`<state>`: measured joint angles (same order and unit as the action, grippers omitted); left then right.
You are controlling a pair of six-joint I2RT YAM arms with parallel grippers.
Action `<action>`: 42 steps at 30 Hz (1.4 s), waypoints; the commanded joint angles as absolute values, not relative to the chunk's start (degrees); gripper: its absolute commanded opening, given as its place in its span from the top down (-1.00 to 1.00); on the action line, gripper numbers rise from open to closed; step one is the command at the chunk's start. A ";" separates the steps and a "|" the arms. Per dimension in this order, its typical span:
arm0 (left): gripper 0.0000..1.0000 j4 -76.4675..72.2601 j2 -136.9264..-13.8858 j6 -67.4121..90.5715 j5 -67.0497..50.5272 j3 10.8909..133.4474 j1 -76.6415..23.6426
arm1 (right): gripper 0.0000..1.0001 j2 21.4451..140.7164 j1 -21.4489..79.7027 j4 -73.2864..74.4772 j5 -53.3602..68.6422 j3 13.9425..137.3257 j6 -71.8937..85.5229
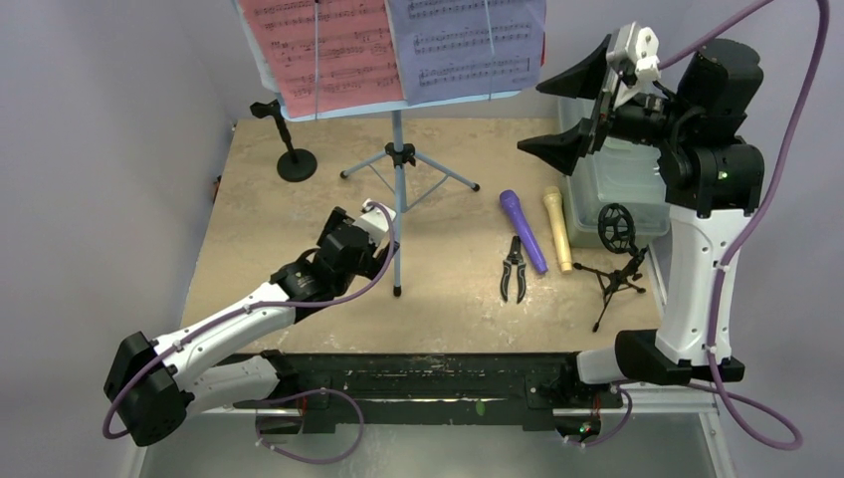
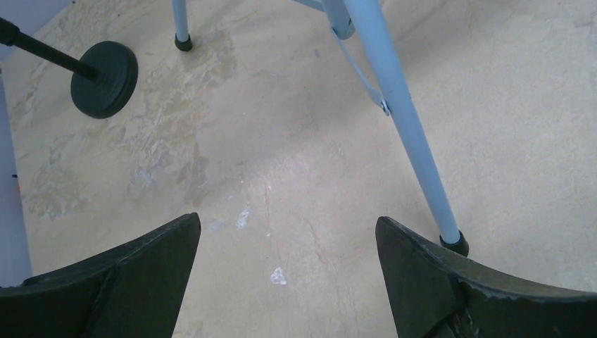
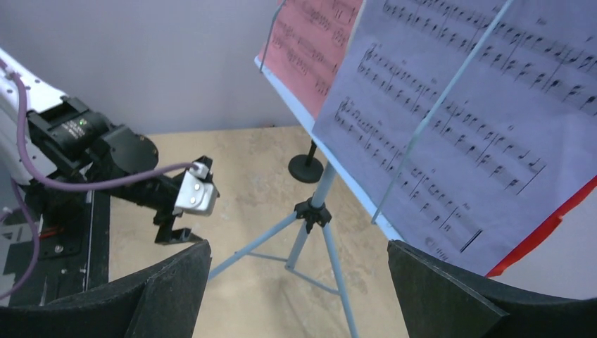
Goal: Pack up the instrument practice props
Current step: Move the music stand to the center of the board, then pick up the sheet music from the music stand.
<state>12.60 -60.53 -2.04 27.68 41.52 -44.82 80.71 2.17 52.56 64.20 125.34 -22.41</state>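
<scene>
The light-blue music stand (image 1: pixel 398 159) stands at the table's back on tripod legs. Its desk holds a red page (image 1: pixel 318 50) and a lavender page (image 1: pixel 468 45). My left gripper (image 2: pixel 288 225) is open and empty, low over the table, its right finger just beside the stand's near leg (image 2: pixel 415 141). My right gripper (image 1: pixel 532 117) is open and empty, raised high at the right of the desk and facing the lavender page (image 3: pixel 479 120) and the stand's hub (image 3: pixel 313 211). A purple microphone (image 1: pixel 523 229), a cream microphone (image 1: pixel 557 229) and a black mic tripod (image 1: pixel 617 269) lie at the right. A round-base pole (image 1: pixel 296 164) stands back left.
Black pliers (image 1: pixel 514 269) lie left of the purple microphone. A translucent plastic box (image 1: pixel 607 189) sits at the right edge under my right arm. The pole's round base (image 2: pixel 104 79) shows far left in the left wrist view. Walls close the left and back.
</scene>
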 commanded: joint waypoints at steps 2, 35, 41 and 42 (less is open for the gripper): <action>-0.89 12.53 -60.82 -5.64 30.96 40.72 -44.85 | -0.98 82.78 1.69 44.90 63.19 130.77 -13.24; -0.88 12.68 -60.64 -6.59 29.45 40.52 -44.83 | -0.97 89.77 -2.02 34.66 64.48 129.67 -13.10; -0.88 12.62 -60.73 -6.69 29.36 40.52 -44.85 | -0.96 90.42 -2.02 33.47 65.36 128.53 -11.43; -0.88 12.58 -60.73 -6.74 29.36 40.53 -44.83 | -0.96 90.50 -2.02 33.26 65.53 128.43 -11.16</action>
<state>13.02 -61.08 -5.65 29.21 41.32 -44.80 90.39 -1.89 35.86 63.99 128.95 -13.85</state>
